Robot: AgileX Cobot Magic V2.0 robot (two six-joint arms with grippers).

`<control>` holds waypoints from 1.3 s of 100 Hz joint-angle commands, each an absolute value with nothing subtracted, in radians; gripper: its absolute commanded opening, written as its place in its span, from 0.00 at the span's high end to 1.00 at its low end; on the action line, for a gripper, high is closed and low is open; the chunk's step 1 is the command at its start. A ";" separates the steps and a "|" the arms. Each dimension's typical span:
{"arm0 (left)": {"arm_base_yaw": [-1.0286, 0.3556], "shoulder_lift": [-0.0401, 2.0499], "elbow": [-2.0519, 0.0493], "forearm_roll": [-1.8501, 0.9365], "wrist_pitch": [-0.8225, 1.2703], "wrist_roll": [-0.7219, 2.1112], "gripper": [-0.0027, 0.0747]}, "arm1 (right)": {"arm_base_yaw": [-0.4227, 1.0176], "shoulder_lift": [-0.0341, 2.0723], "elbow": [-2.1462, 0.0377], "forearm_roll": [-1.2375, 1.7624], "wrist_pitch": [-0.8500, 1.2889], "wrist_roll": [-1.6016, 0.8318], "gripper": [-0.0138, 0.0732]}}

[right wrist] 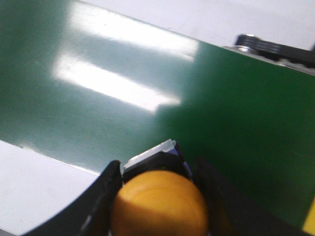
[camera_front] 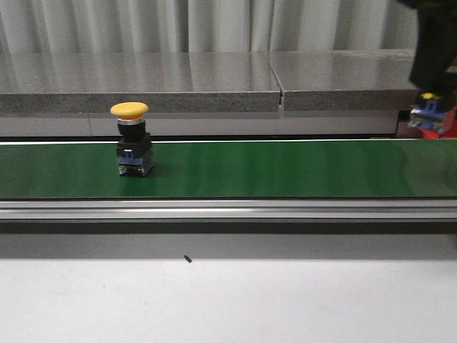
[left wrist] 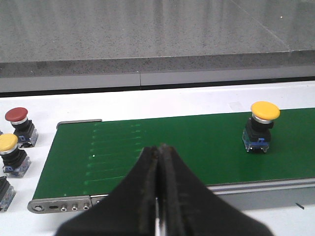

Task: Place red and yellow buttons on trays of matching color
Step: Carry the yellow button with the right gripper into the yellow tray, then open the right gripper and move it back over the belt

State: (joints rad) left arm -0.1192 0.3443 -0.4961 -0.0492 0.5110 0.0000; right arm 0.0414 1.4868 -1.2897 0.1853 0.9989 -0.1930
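A yellow button (camera_front: 130, 109) with a black base stands upright on the green belt (camera_front: 285, 168), left of centre; the left wrist view also shows this yellow button (left wrist: 265, 111). My left gripper (left wrist: 159, 147) hangs shut and empty over the belt's near edge, well to the side of it. My right gripper (right wrist: 158, 167) is shut on a second yellow button (right wrist: 160, 206), held above the belt; in the front view the right gripper (camera_front: 428, 100) is at the far right edge. A yellow sliver (right wrist: 310, 222) at the picture's corner may be a tray; I cannot tell.
Off the belt's end stand a red button (left wrist: 16, 115) and another yellow one (left wrist: 8, 143) on the white table (left wrist: 44, 105). A grey stone ledge (camera_front: 214, 82) runs behind the belt. A metal rail (camera_front: 228, 209) borders the belt's front.
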 commanded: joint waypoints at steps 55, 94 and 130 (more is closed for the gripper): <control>-0.128 0.353 -0.524 -0.060 0.433 -0.008 0.99 | -0.499 1.432 -1.144 0.211 0.807 -0.172 0.61; -0.128 0.353 -0.524 -0.060 0.433 -0.008 0.99 | -0.496 1.613 -1.142 0.261 0.711 -0.173 0.61; -0.128 0.353 -0.524 -0.060 0.433 -0.008 0.99 | -0.496 1.704 -1.142 0.263 0.662 -0.175 0.61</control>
